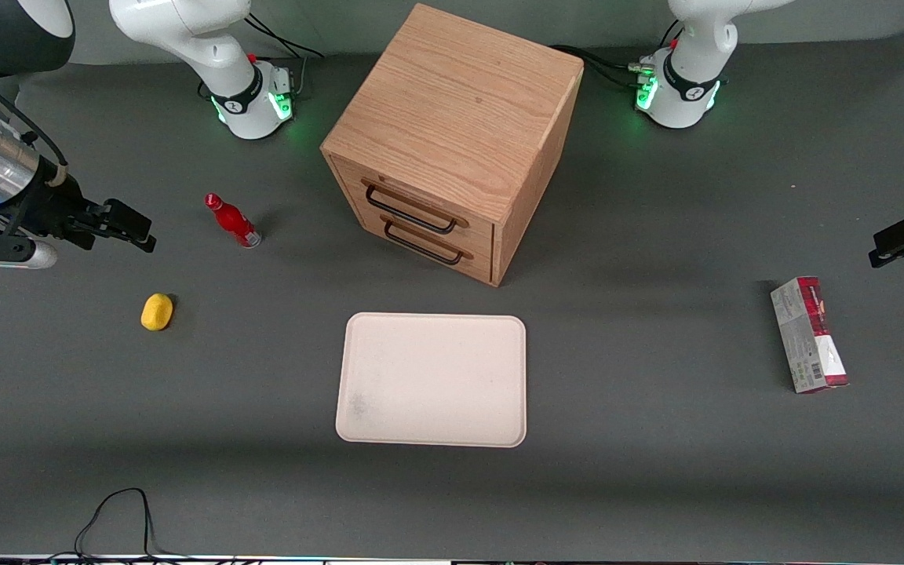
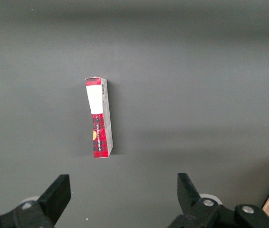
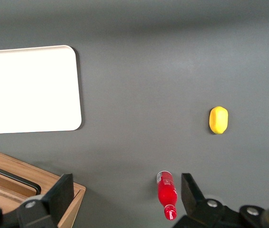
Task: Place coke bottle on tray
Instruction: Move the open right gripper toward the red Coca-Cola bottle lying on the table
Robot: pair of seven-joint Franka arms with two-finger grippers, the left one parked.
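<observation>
A robotics lab bench, by every sign. Two white arm bases (image 1: 252,98) sit bolted at the table's edge, green status lights glowing, black cables (image 1: 283,43) trailing off from them. The table (image 1: 656,471) itself wears a plain dark grey mat, and another loose cable (image 1: 118,518) loops along its near edge. The gripper (image 1: 126,224) hangs above the working arm's end of the table, jaws spread. Scattered props sit well apart: a wooden drawer cabinet (image 1: 452,141), a cream tray (image 1: 432,380), a small yellow object (image 1: 157,311), a red-and-grey carton (image 1: 809,333).
</observation>
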